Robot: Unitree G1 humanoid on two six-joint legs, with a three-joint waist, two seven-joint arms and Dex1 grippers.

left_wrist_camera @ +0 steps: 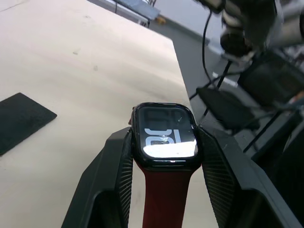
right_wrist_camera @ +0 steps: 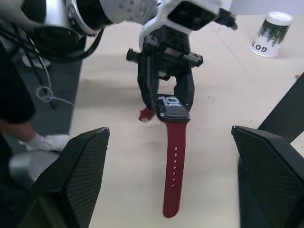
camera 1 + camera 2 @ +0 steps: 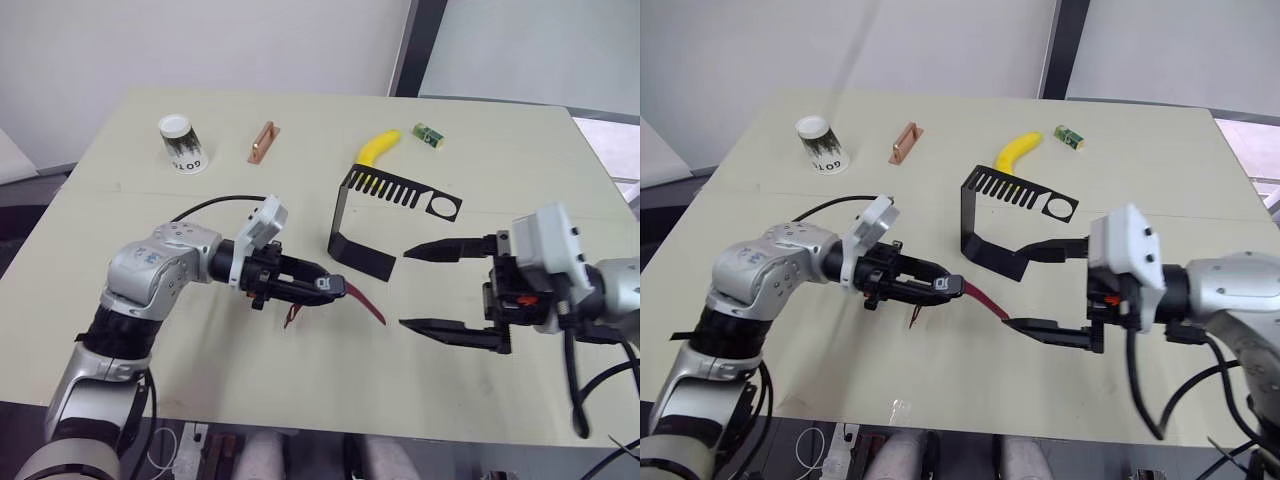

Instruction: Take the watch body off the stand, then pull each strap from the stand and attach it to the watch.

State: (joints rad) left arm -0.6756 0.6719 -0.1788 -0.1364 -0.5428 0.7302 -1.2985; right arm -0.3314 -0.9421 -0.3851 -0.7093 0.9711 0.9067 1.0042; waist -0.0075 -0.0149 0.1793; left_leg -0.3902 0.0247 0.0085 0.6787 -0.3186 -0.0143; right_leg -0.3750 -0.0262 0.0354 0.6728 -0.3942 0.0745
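On the far left of the pale surface point(image 3: 130, 330) a white paper cup point(image 3: 183, 143) stands upside down, with a copper-coloured bar point(image 3: 263, 140) lying a little to its right. Nearer the front, the left end effector point(image 3: 322, 288) is clamped on the watch body point(image 1: 165, 135), its two fingers point(image 1: 114, 175) pressing the black case from both sides, the pale screen with digits facing out. One maroon strap point(image 2: 175, 168) is attached to the case and hangs from it toward the surface; a second bit of maroon point(image 2: 146, 114) shows at the other side of the case. Just beyond stands the stand point(image 3: 385, 215), its slotted arm bare, with a banana point(image 3: 377, 152) and a small green block point(image 3: 428, 136) behind it. On the right, the right end effector point(image 3: 430, 287) is spread wide and holds nothing, facing the watch.
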